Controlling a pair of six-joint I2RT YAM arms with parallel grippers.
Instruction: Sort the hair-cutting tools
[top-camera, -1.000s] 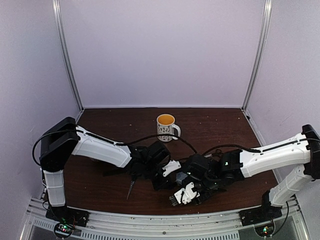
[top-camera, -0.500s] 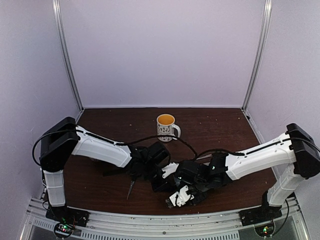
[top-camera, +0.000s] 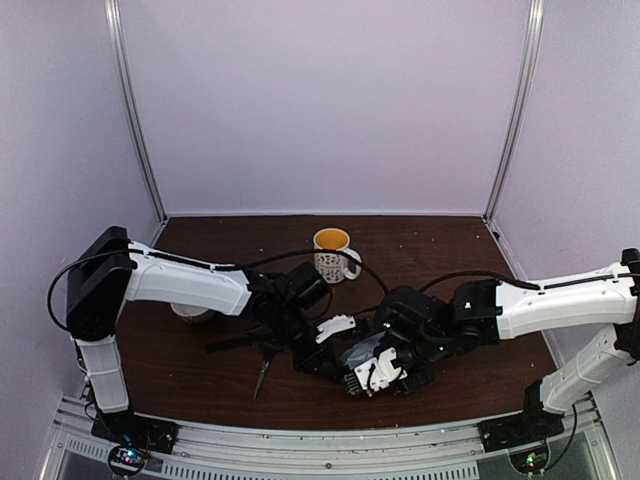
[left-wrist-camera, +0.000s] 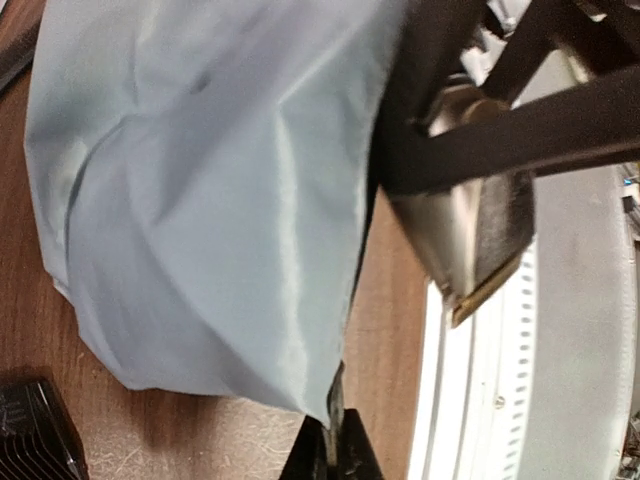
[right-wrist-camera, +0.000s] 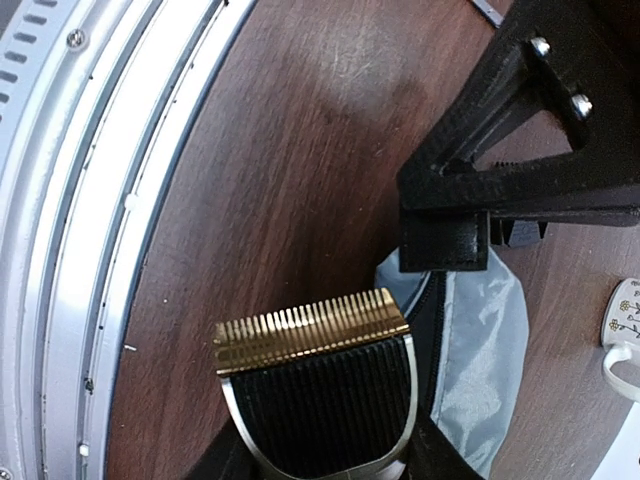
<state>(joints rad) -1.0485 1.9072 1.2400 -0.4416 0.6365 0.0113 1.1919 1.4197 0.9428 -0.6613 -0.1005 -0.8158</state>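
Note:
My right gripper (top-camera: 375, 372) is shut on the silvery-black clipper (right-wrist-camera: 315, 385). Its gold-toothed blade points left, toward my left gripper, just beside the grey zip pouch (right-wrist-camera: 482, 345). My left gripper (left-wrist-camera: 335, 455) is shut on the pouch's edge (left-wrist-camera: 210, 200) by its zip and holds it up off the table. In the left wrist view the clipper head (left-wrist-camera: 478, 225) shows past the pouch, and a small black block (left-wrist-camera: 35, 432) lies at the lower left. A pair of black-handled scissors (top-camera: 262, 372) and a thin black comb (top-camera: 228, 343) lie left of the grippers.
The patterned mug (top-camera: 332, 253) stands behind the grippers at table centre. A white bowl (top-camera: 190, 312) peeks out under the left arm. The metal rail (right-wrist-camera: 90, 200) runs along the near table edge, close to the clipper.
My right gripper has closed on the clipper and lifted it a little. My left arm has swung left, uncovering the white bowl, still holding the pouch.

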